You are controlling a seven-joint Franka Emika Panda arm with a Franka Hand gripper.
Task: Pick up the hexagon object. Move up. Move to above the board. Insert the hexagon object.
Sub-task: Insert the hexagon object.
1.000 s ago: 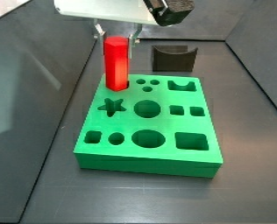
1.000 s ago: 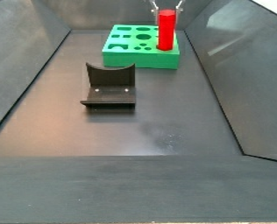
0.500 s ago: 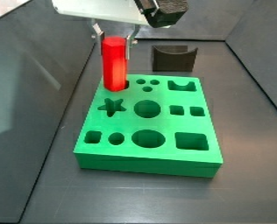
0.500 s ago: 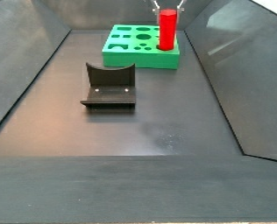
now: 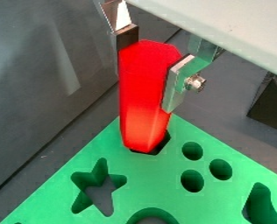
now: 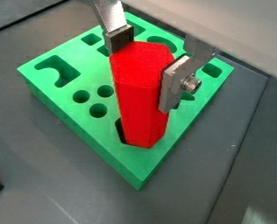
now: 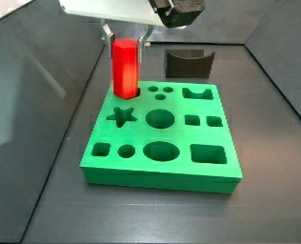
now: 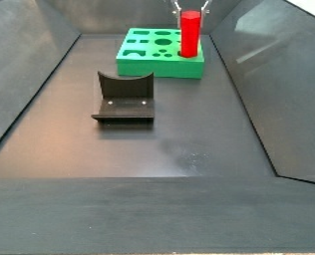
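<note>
- Red hexagon object (image 5: pixel 145 96) stands upright with its lower end only partly over a cut-out at a corner of the board (image 5: pixel 211 199); both wrist views show the foot of the peg off to one side of the hole (image 6: pixel 138 138).
- Green board (image 7: pixel 179 148) lies flat on the dark floor, centre of a side view; in a side view from the opposite end it sits at upper centre (image 8: pixel 147 62).
- Other cut-outs in the board hold nothing: star (image 7: pixel 123 117), circles, squares, all open.
- Gripper (image 5: pixel 152 54) sits above the board's corner, its silver fingers (image 6: pixel 174 82) clamped on the upper part of the hexagon object, one plate on each side, dark pads against the red faces.
- Side view: peg (image 7: pixel 125 69) rises well above the board top, gripper body over it at upper frame.
- Fixture (image 8: pixel 123 100) stands on the floor apart from the board, left of centre; same piece behind the board (image 7: pixel 188 64).
- No labels, brands or writing legible anywhere.
</note>
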